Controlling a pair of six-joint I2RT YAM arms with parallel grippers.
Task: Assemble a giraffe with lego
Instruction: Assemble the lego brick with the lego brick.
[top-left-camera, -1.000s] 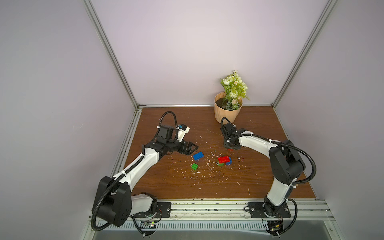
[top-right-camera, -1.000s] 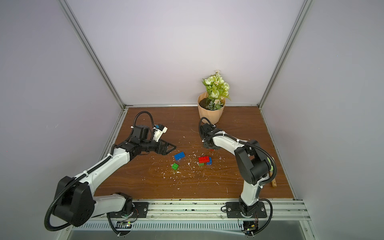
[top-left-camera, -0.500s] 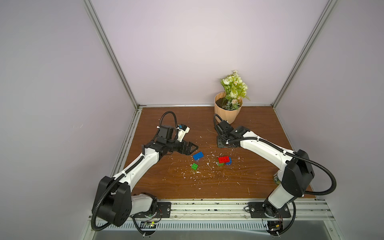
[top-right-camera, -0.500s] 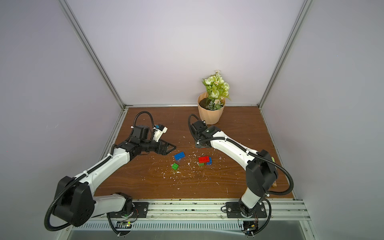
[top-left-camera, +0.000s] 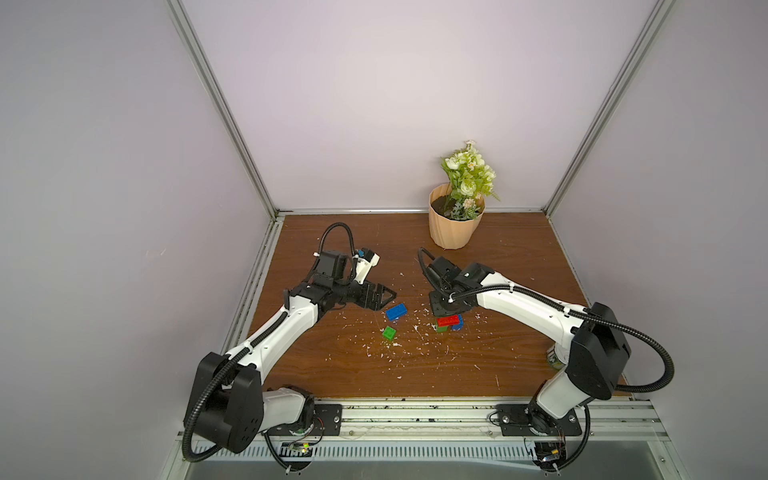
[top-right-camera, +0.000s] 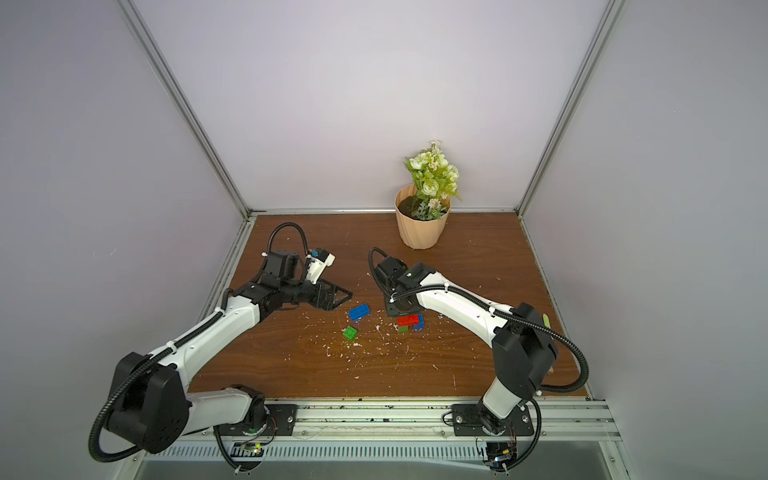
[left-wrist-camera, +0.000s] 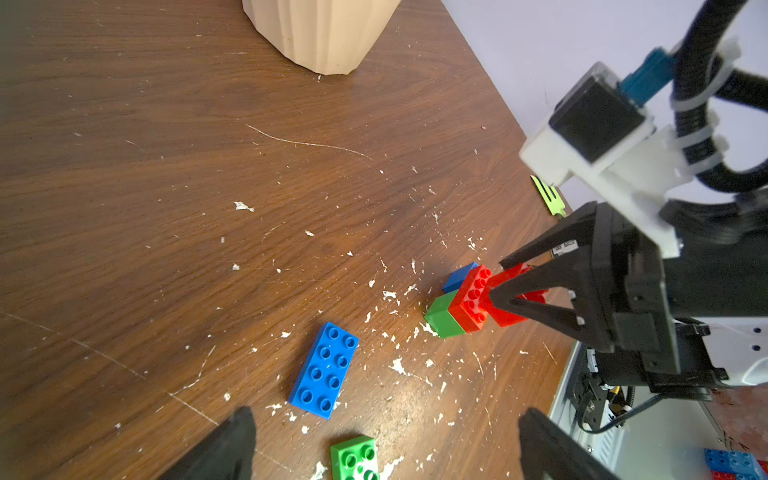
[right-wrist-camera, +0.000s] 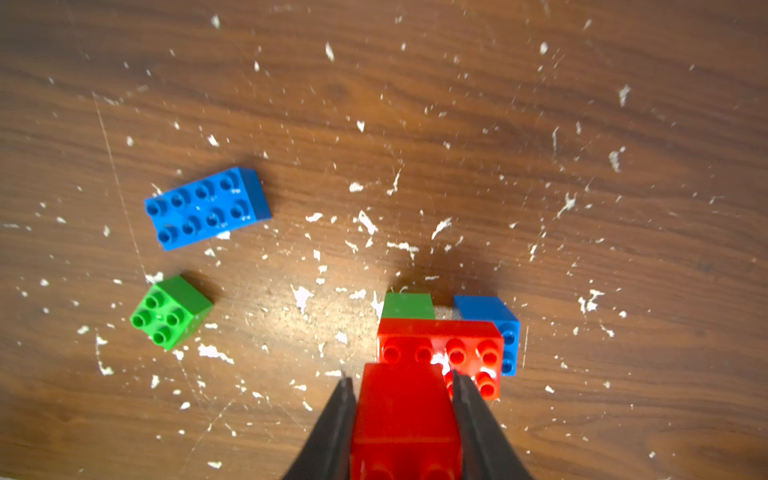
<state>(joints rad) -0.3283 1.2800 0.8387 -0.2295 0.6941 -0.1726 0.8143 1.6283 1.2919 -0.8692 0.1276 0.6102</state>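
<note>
Right wrist view: my right gripper (right-wrist-camera: 402, 378) clamps a red brick (right-wrist-camera: 403, 415), now held above the red body (right-wrist-camera: 440, 345) over green leg (right-wrist-camera: 407, 306) and blue leg (right-wrist-camera: 494, 316); not yet seated. Neck step begun. My left gripper (top-left-camera: 384, 300) spread, empty, near loose blue brick (top-left-camera: 396, 311).
</note>
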